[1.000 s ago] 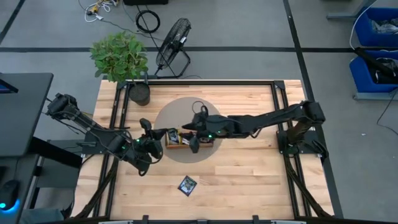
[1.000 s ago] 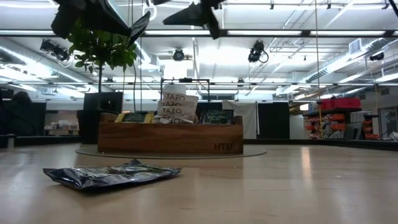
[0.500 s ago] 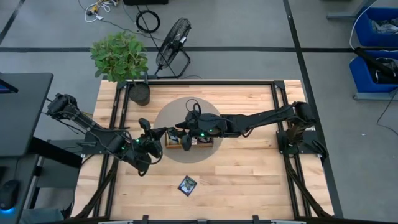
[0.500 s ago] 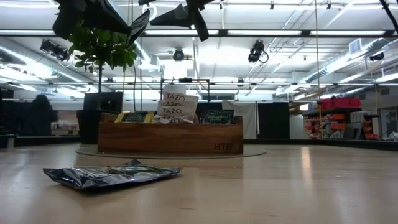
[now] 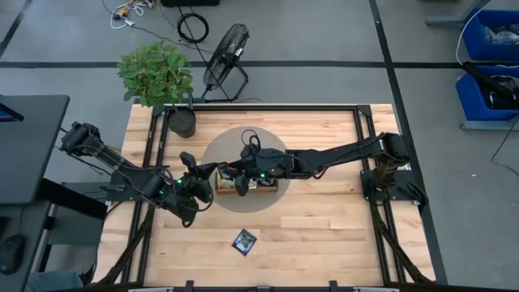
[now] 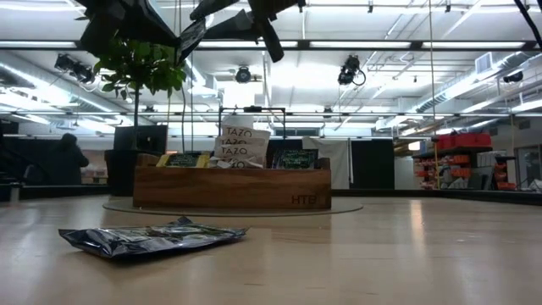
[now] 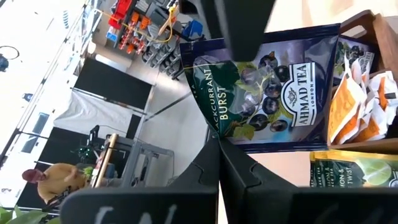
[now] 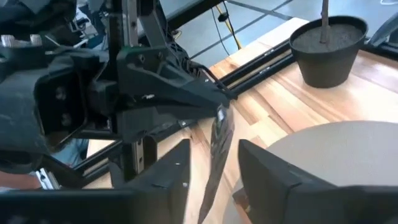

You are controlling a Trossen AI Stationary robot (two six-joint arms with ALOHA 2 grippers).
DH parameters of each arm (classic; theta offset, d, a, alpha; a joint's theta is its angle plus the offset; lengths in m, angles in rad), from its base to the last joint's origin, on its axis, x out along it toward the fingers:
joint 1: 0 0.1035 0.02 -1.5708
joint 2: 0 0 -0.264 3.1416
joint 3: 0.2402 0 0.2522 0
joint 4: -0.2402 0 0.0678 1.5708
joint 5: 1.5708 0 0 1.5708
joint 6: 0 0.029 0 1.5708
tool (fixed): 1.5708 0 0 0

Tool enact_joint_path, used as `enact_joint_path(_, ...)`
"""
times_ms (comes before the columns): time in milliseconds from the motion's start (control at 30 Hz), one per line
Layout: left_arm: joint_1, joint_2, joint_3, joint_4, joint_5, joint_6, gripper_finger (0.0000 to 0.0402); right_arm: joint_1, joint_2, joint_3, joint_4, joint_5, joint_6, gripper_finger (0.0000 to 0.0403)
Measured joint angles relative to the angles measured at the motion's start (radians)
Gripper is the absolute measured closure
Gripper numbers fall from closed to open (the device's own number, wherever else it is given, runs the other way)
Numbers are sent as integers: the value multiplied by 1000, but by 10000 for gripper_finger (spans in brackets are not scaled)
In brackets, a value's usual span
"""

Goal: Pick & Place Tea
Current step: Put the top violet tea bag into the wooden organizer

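Since a second ago your right gripper point(image 8: 214, 165) has slid left over the tray point(image 5: 261, 186) to the navy sachet point(image 7: 267, 87) pinched edge-on in the shut left gripper point(image 7: 219, 140), its half-open fingers point(image 8: 165, 171) straddling the hanging edge, not yet gripping.

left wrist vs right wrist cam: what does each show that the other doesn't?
Left wrist only: the printed face of the navy sachet, orange sachets in the wooden tray, a yellow-green sachet, and a person far behind.
Right wrist only: the plant pot, the round mat, and the right tool open, astride the sachet's edge.
Both: the left tool shut on the navy sachet.
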Motion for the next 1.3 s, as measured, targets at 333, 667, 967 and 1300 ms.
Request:
enact_joint_path(333, 0, 0, 0, -2, 0, -6, 399, -2, 0, 0, 17, 19, -93, 393)
enact_joint_path(667, -20, 0, 0, 1, 0, -13, 348, 5, 0, 0, -14, 53, -190, 401)
enact_joint_path(967, -55, -2, 0, 1, 0, -105, 281, 51, -40, -2, -98, 159, -268, 402)
enact_joint_path(1300, -104, -9, 0, 2, -15, -353, 222, 136, -139, -99, -86, 324, -368, 403)
